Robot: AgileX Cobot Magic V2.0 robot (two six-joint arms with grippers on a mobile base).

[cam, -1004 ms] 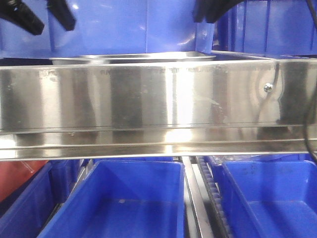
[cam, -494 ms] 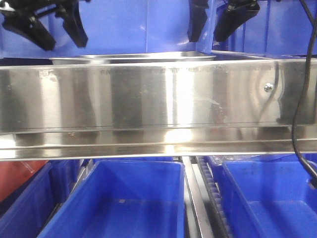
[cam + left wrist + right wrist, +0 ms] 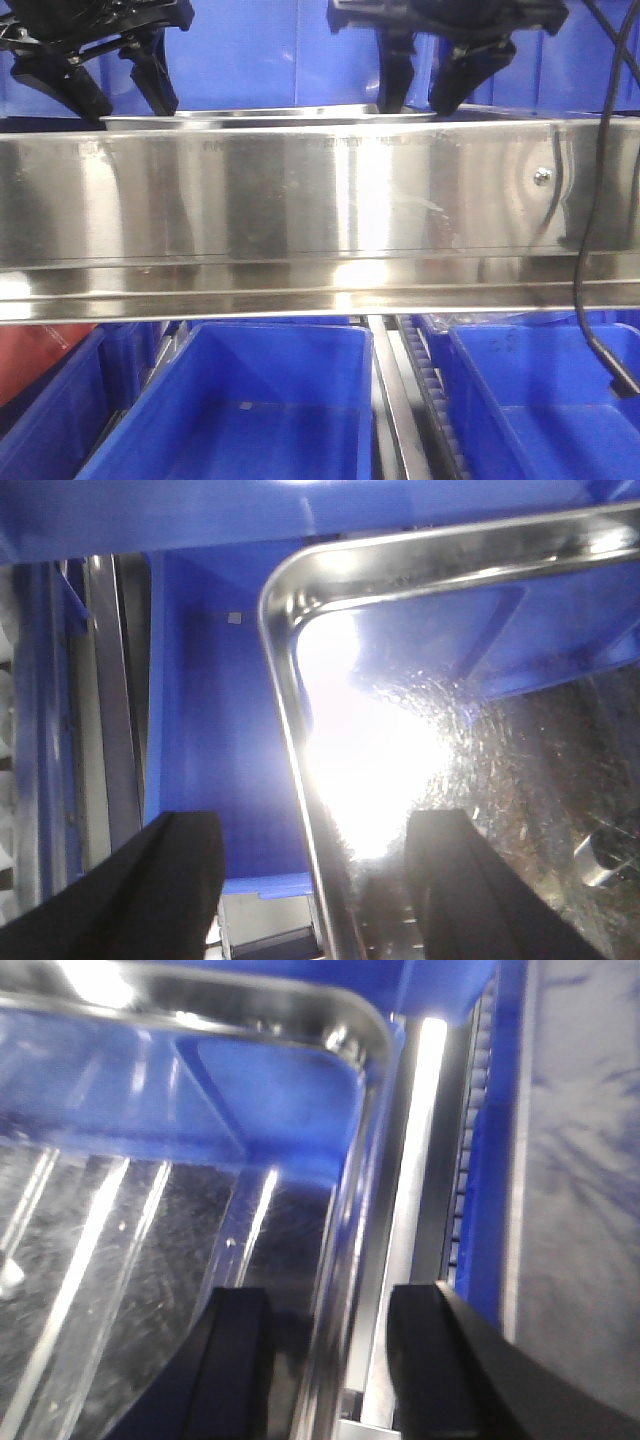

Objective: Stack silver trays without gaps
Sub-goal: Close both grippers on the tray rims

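Front-facing view puts the silver tray [image 3: 270,114] at twelve o'clock, only its rim peeking over the long steel shelf panel [image 3: 300,200]. The left gripper [image 3: 105,85] hangs at eleven and the right gripper [image 3: 428,85] at one, both spread wide and holding nothing. In the wrist views each pair of fingers [image 3: 185,880] straddles an opposite rim, one finger inside the pan and one outside, placed, I'd say, to pinch both ends and lift it level. Blue bins [image 3: 270,400] sit at six. No label or writing is readable anywhere.
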